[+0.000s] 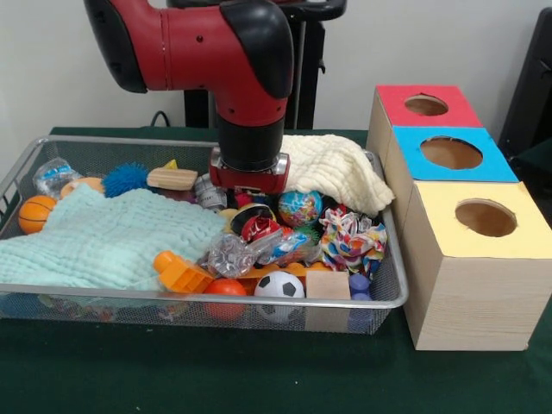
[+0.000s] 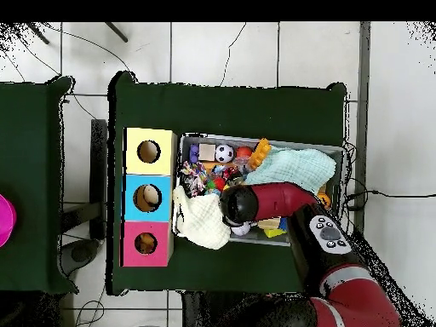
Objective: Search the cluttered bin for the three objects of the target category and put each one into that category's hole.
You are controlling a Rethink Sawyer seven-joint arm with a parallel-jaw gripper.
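Observation:
The silver wire mesh bin (image 1: 392,289) is full of clutter; it also shows in the overhead view (image 2: 341,155). My gripper (image 1: 251,200) hangs from the red and black arm and reaches down into the bin's middle, between the globe ball (image 1: 299,207) and a silver-wrapped item (image 1: 210,191). Its tips are sunk among the toys. In the overhead view the arm's head (image 2: 241,204) hides it. Three boxes stand beside the bin, each with a round hole: red top (image 1: 427,105), blue top (image 1: 451,153), yellow top (image 1: 486,217).
A pale green cloth (image 1: 103,237) covers the bin's left half and a cream cloth (image 1: 332,168) drapes its back right corner. Also inside are a soccer ball (image 1: 279,285), basketball (image 1: 36,213), blue spiky ball (image 1: 126,179), wooden block (image 1: 328,285), orange toy (image 1: 181,273) and rag knot (image 1: 352,241).

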